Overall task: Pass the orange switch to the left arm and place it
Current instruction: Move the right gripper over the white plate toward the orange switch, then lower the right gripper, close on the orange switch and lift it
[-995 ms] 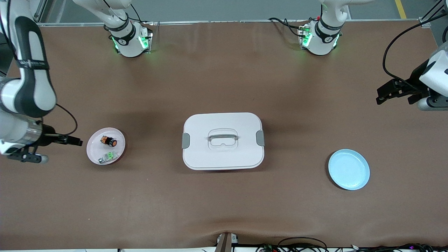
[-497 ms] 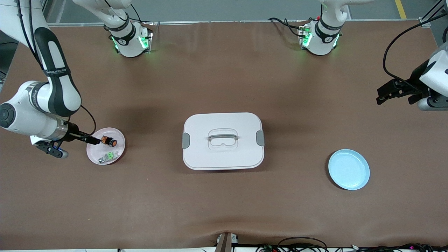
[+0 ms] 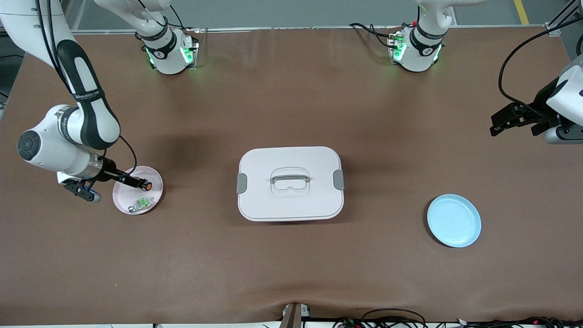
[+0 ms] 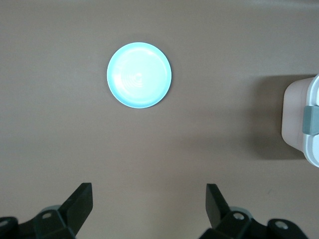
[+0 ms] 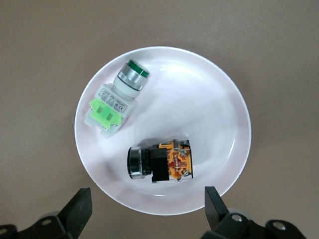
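While nothing is lifted yet, orange switch (image 5: 158, 162) lies on pink plate (image 5: 234, 124) | right gripper (image 5: 144, 206) over it, fingers spread, empty | left gripper (image 4: 149, 206) waits spread near blue plate (image 4: 139, 75) | box (image 3: 290, 183) between | pickup, handover, placing all remain

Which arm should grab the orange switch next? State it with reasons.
Right. The right pincer hangs open over the pink plate holding the orange switch; the left pincer waits open at the left arm's end.
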{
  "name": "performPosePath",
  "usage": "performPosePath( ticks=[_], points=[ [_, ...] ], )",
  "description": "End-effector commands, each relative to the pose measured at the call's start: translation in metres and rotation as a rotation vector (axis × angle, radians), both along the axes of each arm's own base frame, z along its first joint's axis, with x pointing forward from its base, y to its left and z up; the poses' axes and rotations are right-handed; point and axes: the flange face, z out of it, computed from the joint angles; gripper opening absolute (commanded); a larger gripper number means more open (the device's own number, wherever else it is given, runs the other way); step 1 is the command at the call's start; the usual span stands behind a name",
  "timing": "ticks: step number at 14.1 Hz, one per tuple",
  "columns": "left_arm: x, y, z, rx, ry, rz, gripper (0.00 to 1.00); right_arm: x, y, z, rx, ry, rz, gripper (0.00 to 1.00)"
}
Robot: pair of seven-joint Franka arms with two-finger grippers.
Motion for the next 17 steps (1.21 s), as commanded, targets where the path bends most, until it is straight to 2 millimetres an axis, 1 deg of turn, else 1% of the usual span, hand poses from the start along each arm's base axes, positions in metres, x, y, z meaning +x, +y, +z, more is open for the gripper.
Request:
performPosePath(
  ticks=[1,3,5,11,13,17],
  points=[
    [-0.001,0.002,0.004,0.02,0.006,-0.004,1.0,0.0,0.014,-0.012,0.003,-0.01,-0.002,1.0],
    [-0.001,0.002,0.005,0.02,0.006,-0.004,1.0,0.001,0.016,-0.026,-0.005,-0.014,0.007,1.0],
    [0.0,0.003,0.003,0.02,0.009,-0.003,1.0,0.003,0.014,-0.034,-0.013,-0.026,0.015,1.0],
    [0.0,0.004,0.003,0.02,0.009,-0.001,1.0,0.001,0.003,-0.048,-0.015,-0.02,0.105,1.0],
    [0.0,0.004,0.003,0.02,0.008,-0.003,1.0,0.001,-0.003,-0.048,-0.014,-0.026,0.126,1.0],
    [0.0,0.005,0.004,0.02,0.008,-0.001,1.0,0.0,-0.008,-0.061,-0.02,-0.027,0.125,1.0]
  ],
)
